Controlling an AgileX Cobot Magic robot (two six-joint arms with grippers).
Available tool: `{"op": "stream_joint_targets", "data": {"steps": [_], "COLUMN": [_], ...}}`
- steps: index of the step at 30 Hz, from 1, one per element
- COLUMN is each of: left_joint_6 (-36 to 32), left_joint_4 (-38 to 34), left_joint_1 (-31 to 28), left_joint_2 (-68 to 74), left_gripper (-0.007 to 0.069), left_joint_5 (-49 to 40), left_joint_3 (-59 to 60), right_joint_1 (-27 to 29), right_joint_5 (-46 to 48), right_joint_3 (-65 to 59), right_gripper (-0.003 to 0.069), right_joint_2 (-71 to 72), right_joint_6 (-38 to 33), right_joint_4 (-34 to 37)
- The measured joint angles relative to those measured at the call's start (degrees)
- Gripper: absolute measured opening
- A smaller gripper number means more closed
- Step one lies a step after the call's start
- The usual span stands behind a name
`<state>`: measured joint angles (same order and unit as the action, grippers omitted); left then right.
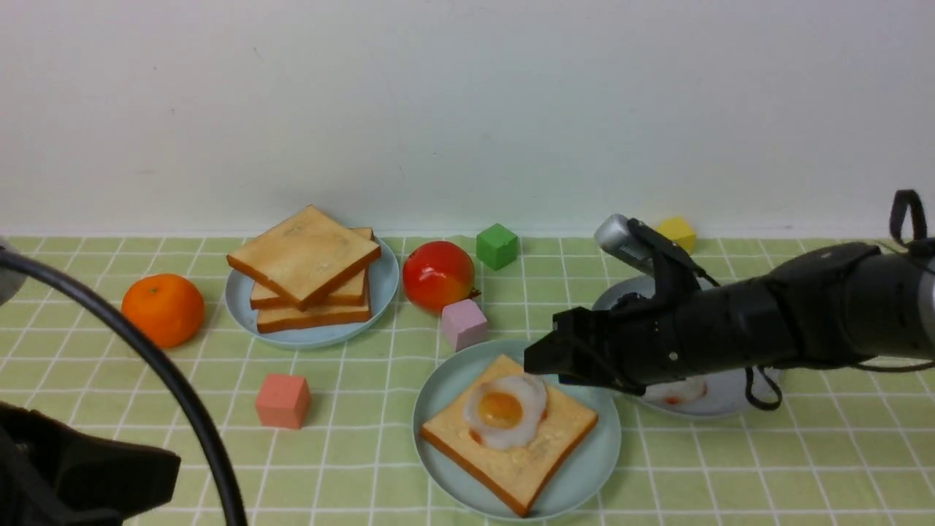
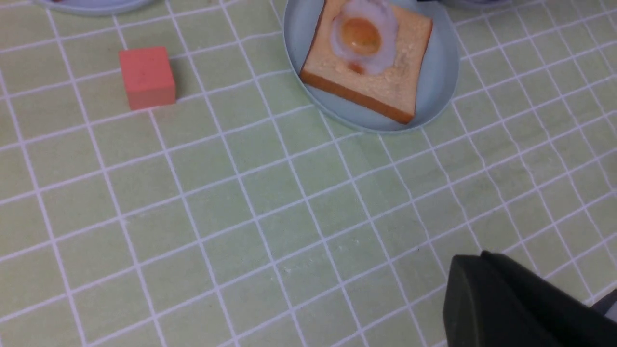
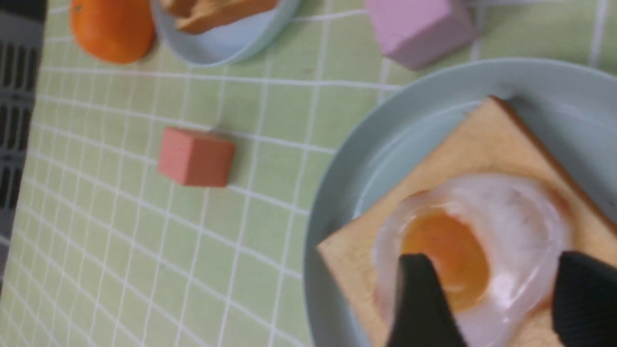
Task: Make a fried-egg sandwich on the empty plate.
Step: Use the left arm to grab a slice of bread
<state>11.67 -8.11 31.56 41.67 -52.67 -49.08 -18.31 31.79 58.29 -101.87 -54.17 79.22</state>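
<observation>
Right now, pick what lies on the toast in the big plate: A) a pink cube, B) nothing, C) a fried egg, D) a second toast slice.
C: the egg rests on the toast in the plate, with no slice covering it.

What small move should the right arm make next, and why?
Probably raise the right gripper straight up, clear of the fried egg. Its jaws stand apart over the egg, which lies flat on the toast slice on the teal plate, so the placing looks done. A top slice is not yet there; spare toast is stacked on the light-blue plate.
</observation>
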Motion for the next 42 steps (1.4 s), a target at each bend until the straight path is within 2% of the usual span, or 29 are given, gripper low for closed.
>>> {"op": "stream_joint_targets", "data": {"steps": [1,2,4,7,9,11,12,13,15,17,19,22,23,25,26,29,32,34,37,38,42], "left_joint_6": [0.13,0.66,1.34,8.14,14.35,19.63,20.08,22.55,23.72,24.57,23.71,17.38,16.68,6.88,5.00,-12.92,-26.17,-29.37,-30.59,-31.09,-31.51], "left_joint_4": [0.00,0.00,0.00,0.83,4.27,8.11,8.11,9.56,10.19,9.67,7.41,-0.65,-1.28,-10.38,-12.17,-27.60,-40.13,-42.63,-43.26,-43.20,-42.61], "left_joint_1": [0.00,0.00,0.00,0.00,-0.12,-1.25,-1.25,-3.11,-5.78,-12.12,-16.87,-24.55,-24.55,-30.10,-30.90,-36.83,-41.27,-42.32,-42.87,-42.88,-42.88], "left_joint_2": [0.01,0.58,1.13,5.06,9.07,13.58,14.06,17.41,20.66,26.23,29.78,35.87,35.87,40.84,42.17,49.78,57.20,60.83,64.98,68.26,73.79], "left_gripper": [0.0003,0.0005,0.0007,0.0015,0.0021,0.0025,0.0026,0.0029,0.0029,0.0030,0.0033,0.0037,0.0037,0.0038,0.0038,0.0039,0.0062,0.0099,0.0167,0.0261,0.0420], "left_joint_5": [0.69,4.80,7.57,17.88,24.80,27.28,27.29,27.15,26.44,24.36,23.70,23.33,23.33,21.92,21.46,15.62,10.68,9.75,9.46,9.29,9.14], "left_joint_3": [0.00,0.00,0.00,0.00,-0.06,-1.00,-1.16,-2.57,-4.12,-7.78,-10.30,-14.21,-14.43,-16.88,-17.30,-21.22,-25.96,-28.83,-32.07,-35.25,-40.21], "right_joint_1": [0.00,0.00,0.00,-0.08,-1.32,-3.77,-4.09,-6.58,-9.00,-14.79,-18.75,-24.42,-24.69,-27.11,-27.35,-27.95,-27.95,-27.95,-27.95,-27.95,-27.95], "right_joint_5": [0.00,2.00,3.83,14.04,21.99,26.30,26.71,27.61,28.11,27.94,27.68,27.53,27.53,27.53,27.53,27.58,27.52,27.28,26.44,25.81,24.18], "right_joint_3": [0.10,1.59,2.98,10.51,15.60,18.17,18.29,18.73,18.93,19.04,19.04,19.09,19.09,19.09,19.09,19.09,19.09,19.09,19.09,19.09,19.09], "right_gripper": [0.0435,0.0478,0.0491,0.0501,0.0501,0.0501,0.0501,0.0501,0.0501,0.0501,0.0501,0.0501,0.0501,0.0501,0.0501,0.0501,0.0501,0.0501,0.0501,0.0503,0.0505], "right_joint_2": [0.00,3.72,5.55,10.30,12.47,14.34,14.72,15.88,17.14,19.05,19.79,20.03,20.03,20.03,20.03,20.03,20.03,20.03,20.03,20.03,20.03], "right_joint_6": [0.00,1.72,3.19,12.18,20.30,27.01,27.51,30.19,32.81,36.62,38.22,39.30,39.30,39.48,39.53,39.73,39.74,40.03,40.39,40.84,44.04], "right_joint_4": [-0.47,-5.28,-8.55,-21.54,-31.88,-39.71,-40.38,-45.00,-48.56,-54.45,-57.18,-59.77,-59.90,-61.11,-61.17,-62.28,-63.97,-64.63,-65.04,-65.18,-65.28]}}
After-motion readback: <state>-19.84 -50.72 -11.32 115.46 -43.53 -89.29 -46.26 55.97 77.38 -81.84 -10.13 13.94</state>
